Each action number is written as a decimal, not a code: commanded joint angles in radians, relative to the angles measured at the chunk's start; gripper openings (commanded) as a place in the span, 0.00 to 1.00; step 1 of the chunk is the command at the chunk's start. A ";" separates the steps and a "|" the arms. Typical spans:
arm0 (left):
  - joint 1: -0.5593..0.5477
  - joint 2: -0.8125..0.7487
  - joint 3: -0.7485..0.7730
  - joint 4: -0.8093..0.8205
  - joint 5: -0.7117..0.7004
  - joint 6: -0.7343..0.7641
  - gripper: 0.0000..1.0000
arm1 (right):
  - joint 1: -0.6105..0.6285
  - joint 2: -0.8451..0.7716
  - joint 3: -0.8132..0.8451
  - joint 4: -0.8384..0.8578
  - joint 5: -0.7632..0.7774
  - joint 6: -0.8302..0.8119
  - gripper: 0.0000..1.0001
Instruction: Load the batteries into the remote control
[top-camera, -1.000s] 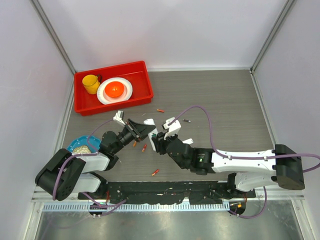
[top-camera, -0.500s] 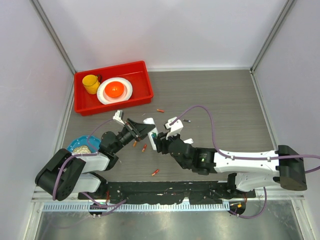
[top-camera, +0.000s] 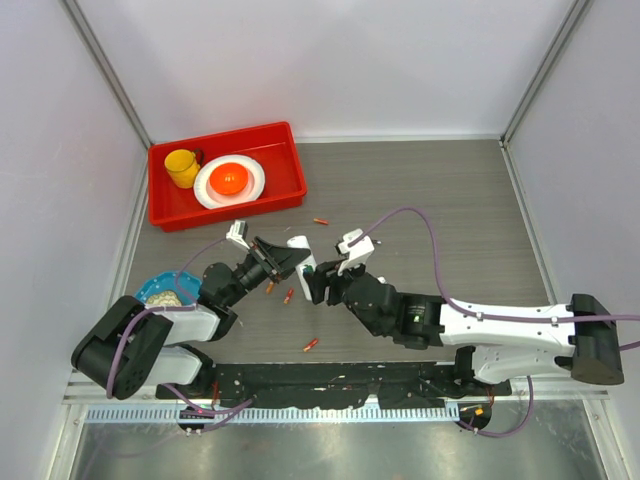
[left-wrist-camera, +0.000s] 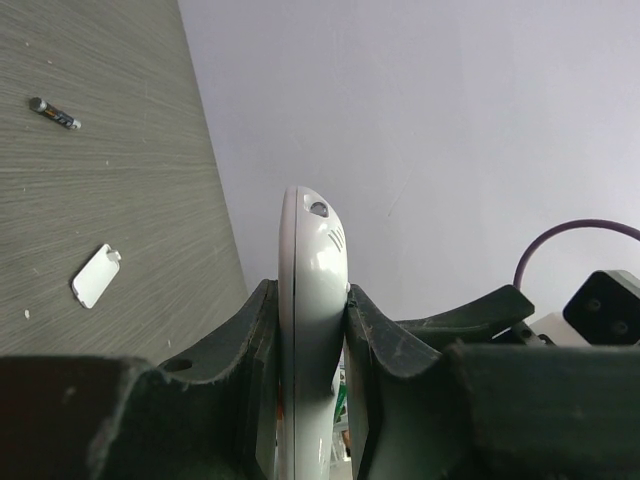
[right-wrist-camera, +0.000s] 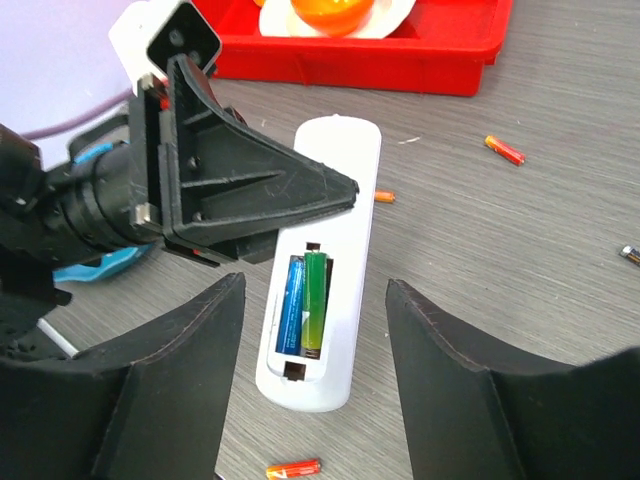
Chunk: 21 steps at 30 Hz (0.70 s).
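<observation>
My left gripper (top-camera: 287, 260) is shut on the white remote control (top-camera: 301, 247), clamping its front and back faces and holding it back side up. In the right wrist view the remote (right-wrist-camera: 340, 190) has its slot open, with a blue battery (right-wrist-camera: 291, 305) and a green battery (right-wrist-camera: 316, 295) side by side in it. My right gripper (right-wrist-camera: 314, 300) is open and empty, its jaws spread on either side of the slot end of the remote. Loose orange batteries lie on the table (right-wrist-camera: 293, 468) (right-wrist-camera: 504, 150) (top-camera: 311, 345).
The short white cover piece (left-wrist-camera: 95, 276) lies on the table with a dark battery (left-wrist-camera: 55, 114) beyond it. A red bin (top-camera: 280, 140) at the back left holds a yellow cup (top-camera: 182, 166) and a plate (top-camera: 250, 185). A blue bowl (top-camera: 157, 289) sits by the left arm.
My right arm has shifted a little to the right, with its gripper opening wider at the remote. The left gripper and the remote have not moved.
</observation>
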 joint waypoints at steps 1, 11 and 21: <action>-0.003 -0.001 0.013 0.269 0.003 0.009 0.00 | -0.001 -0.081 0.045 0.051 0.064 0.072 0.73; -0.001 -0.004 0.029 0.271 -0.025 0.047 0.00 | -0.277 -0.158 0.035 -0.135 -0.432 0.452 0.83; -0.001 -0.007 0.058 0.271 -0.029 0.055 0.00 | -0.315 -0.060 0.016 -0.118 -0.603 0.495 0.87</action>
